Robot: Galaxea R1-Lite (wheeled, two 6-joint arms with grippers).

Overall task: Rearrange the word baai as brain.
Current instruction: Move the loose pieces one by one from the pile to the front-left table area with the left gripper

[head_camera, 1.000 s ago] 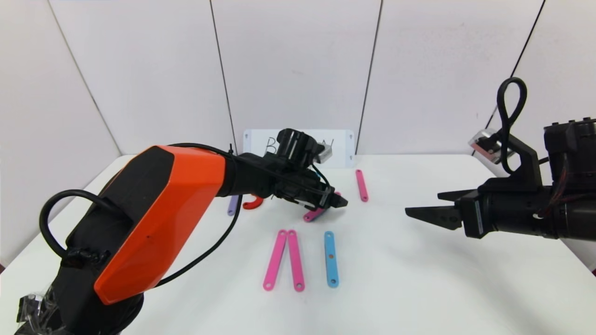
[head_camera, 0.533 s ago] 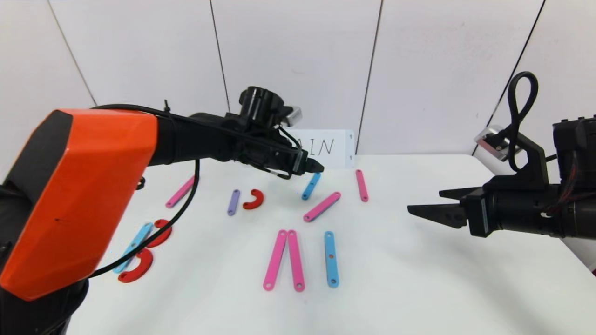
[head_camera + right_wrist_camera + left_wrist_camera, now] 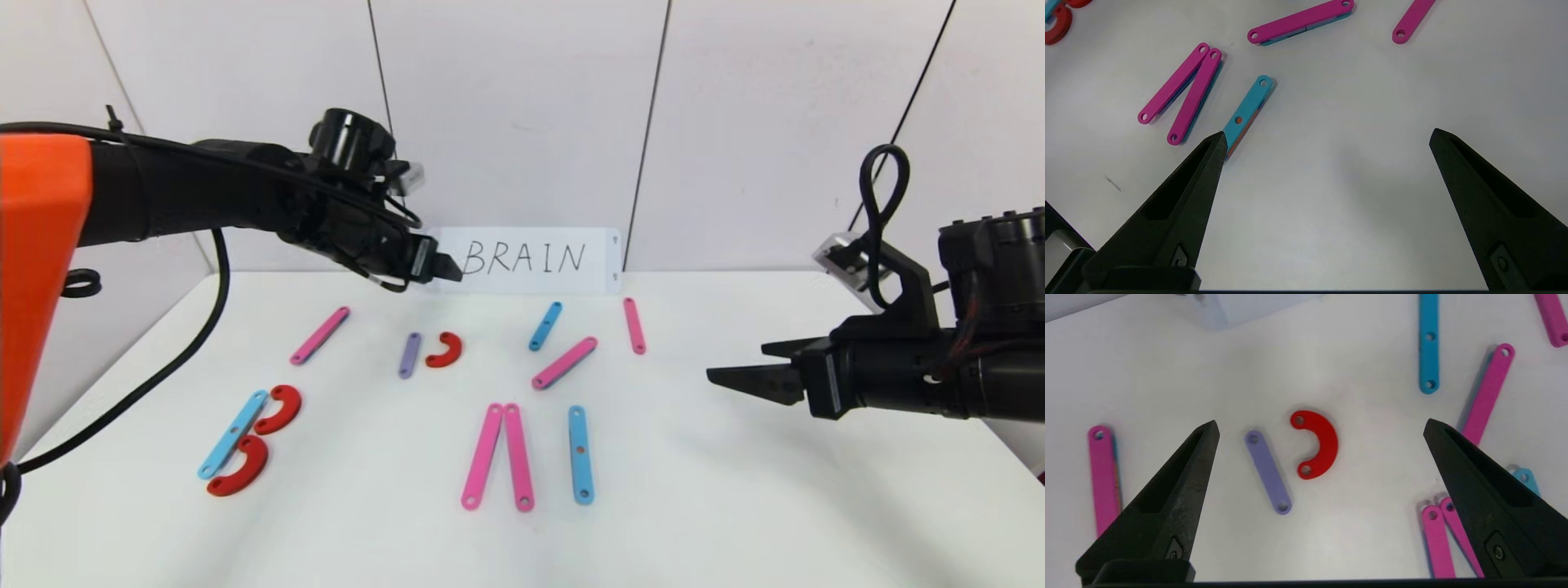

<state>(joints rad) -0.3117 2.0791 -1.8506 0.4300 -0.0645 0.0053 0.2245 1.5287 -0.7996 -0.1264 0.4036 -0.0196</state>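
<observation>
Word (image 3: 441,384) lies as scattered pink, blue, purple bars and red crescents

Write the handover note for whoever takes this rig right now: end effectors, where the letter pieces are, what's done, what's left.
Left end effector: open, empty, raised near the BRAIN card.
Right end effector: open, empty, hovering over the table's right side.

Pieces on the table:
B at front left: blue bar with two red crescents.
Purple bar beside a red crescent, apart: not yet an R.
Two pink bars meeting in a point, then a long blue bar.
Loose behind: short blue bar, slanted pink bar, pink bar, pink bar far left.

Done: B, I, A's two legs. Left: R, N, perhaps A's crossbar.
</observation>
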